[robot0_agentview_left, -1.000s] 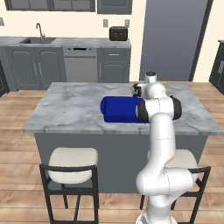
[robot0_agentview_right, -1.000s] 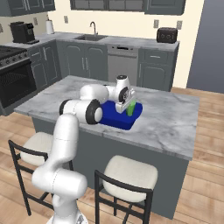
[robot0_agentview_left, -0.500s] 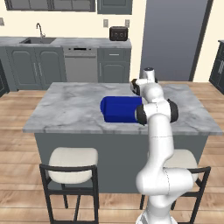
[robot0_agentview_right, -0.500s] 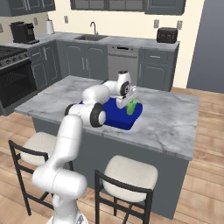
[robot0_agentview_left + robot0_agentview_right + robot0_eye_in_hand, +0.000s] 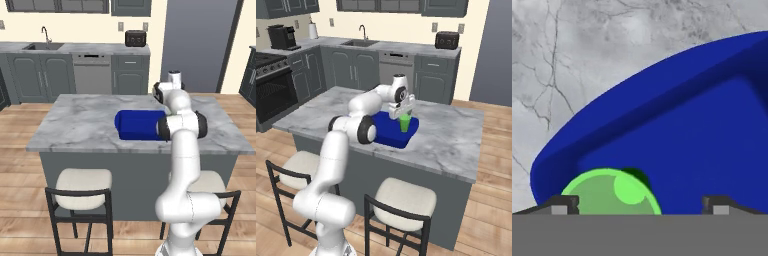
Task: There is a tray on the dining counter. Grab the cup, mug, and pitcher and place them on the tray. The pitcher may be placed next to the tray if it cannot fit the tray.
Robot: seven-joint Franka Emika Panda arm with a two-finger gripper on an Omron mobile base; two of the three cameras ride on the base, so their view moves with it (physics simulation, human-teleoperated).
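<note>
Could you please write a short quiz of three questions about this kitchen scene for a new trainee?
1. True or false: the green cup stands inside the blue tray.
2. Multiple choice: how are the gripper jaws? A) shut on the cup B) open, one fingertip on each side above the cup C) shut on the tray rim
3. Fill in: the tray rests on the ____ dining counter.

Key
1. True. In the hand view the cup sits on the tray floor near its rounded corner.
2. B. The fingertips stand wide apart, so the cup is free.
3. Marble, white with grey veins.
</note>
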